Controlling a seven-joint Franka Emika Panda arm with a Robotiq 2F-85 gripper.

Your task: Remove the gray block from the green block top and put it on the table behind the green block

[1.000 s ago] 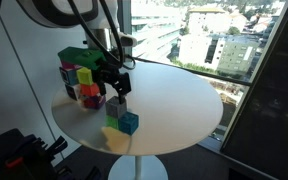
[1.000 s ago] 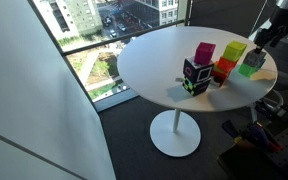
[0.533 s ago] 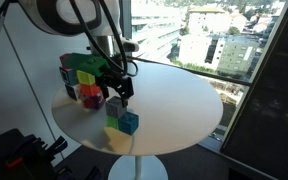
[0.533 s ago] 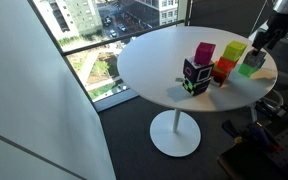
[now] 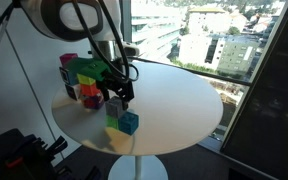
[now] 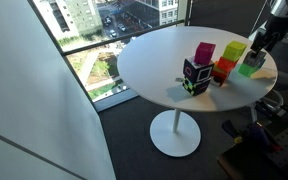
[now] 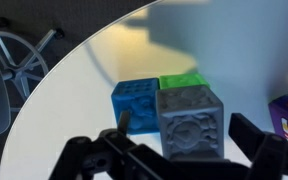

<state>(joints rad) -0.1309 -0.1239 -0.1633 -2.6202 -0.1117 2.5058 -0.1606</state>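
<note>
My claw (image 5: 116,96) has eased down a little in the last second. It now hangs fully spread with a finger on either side of the gray block (image 7: 189,122) and grips nothing, so I judge only the squeeze remains. That block sits atop the green block (image 7: 182,82), beside a teal-blue cube (image 7: 134,100), near the table (image 7: 74,90) rim, and my arm (image 5: 104,45) reaches steeply down from above.

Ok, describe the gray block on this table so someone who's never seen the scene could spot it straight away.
Look at the round white table, a little apart from the cluster of coloured cubes. There a teal-blue cube sits beside a pale green block. The gray block is stacked on the green one, and it is the only colourless cube.
</note>
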